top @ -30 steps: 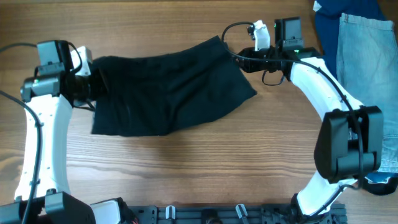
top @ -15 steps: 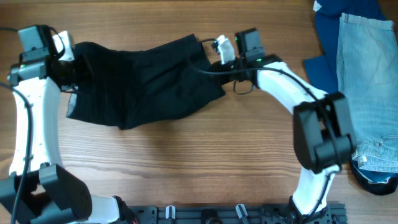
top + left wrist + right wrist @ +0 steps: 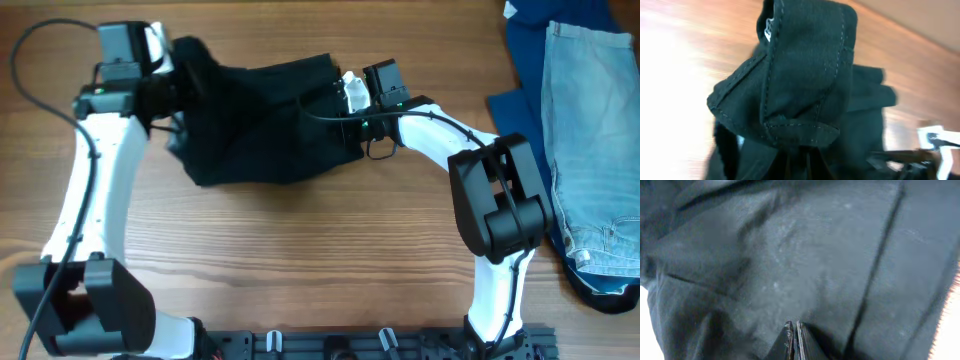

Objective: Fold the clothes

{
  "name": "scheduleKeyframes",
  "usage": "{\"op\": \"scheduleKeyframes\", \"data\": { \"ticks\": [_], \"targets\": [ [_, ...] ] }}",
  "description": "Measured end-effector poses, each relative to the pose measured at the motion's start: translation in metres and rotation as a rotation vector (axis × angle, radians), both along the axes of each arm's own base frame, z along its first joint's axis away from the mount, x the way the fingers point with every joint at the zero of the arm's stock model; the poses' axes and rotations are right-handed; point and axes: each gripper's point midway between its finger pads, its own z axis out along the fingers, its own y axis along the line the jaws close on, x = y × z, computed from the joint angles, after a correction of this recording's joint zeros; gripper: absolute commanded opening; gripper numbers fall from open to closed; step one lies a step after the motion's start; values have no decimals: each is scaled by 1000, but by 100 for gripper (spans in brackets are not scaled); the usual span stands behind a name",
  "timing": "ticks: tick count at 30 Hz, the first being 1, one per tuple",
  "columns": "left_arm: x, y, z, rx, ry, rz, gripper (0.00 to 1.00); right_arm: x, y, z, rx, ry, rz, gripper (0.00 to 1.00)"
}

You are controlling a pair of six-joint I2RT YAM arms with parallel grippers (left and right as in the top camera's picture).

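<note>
The black garment (image 3: 265, 120) lies bunched on the wooden table, held between my two arms. My left gripper (image 3: 178, 88) is shut on its left edge at the far left. In the left wrist view the stitched hem (image 3: 805, 65) folds over above my gripper (image 3: 801, 159), whose fingers are dark and mostly hidden by cloth. My right gripper (image 3: 347, 112) is shut on the garment's right edge. In the right wrist view its jaws (image 3: 794, 328) stand pressed together on a thin layer of the black fabric (image 3: 790, 255), which fills the view.
Light-blue denim jeans (image 3: 585, 130) lie on a royal-blue cloth (image 3: 525, 60) at the far right edge. A black rail (image 3: 380, 345) runs along the table's front edge. Bare wood (image 3: 300, 260) lies in front of the garment.
My right gripper has moved left, carrying the garment's right edge inward. My left gripper went left, then back right and farther away. The garment is now narrower and more bunched.
</note>
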Motion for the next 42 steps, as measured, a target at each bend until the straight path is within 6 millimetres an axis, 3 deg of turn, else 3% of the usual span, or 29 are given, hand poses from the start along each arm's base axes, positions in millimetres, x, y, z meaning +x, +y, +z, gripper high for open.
{"op": "scheduleKeyframes", "data": {
  "ticks": [5,9,14,18,21,25,32,42],
  "targets": [
    [20,-72,-16,-107,-11,-44,4,0,-1,-1,3,16,-21,4],
    [29,-102,-37,-159,12,-39,4,2,0,1,10,13,-29,4],
    [36,-115,-55,-193,38,-23,4,16,-2,16,99,1,-62,4],
    [42,-118,-53,-213,14,-16,4,41,-52,56,173,-10,-194,4],
    [45,-125,-49,-231,-4,-31,4,46,-76,62,176,-1,-243,4],
    [45,-143,-41,-268,-31,-78,4,38,-72,45,168,40,-238,4],
    [36,-176,-37,-286,-37,-153,4,24,-56,-10,167,169,-230,4],
    [32,-193,-28,-343,-52,-219,4,27,-45,-18,302,284,-268,4]
  ]
}}
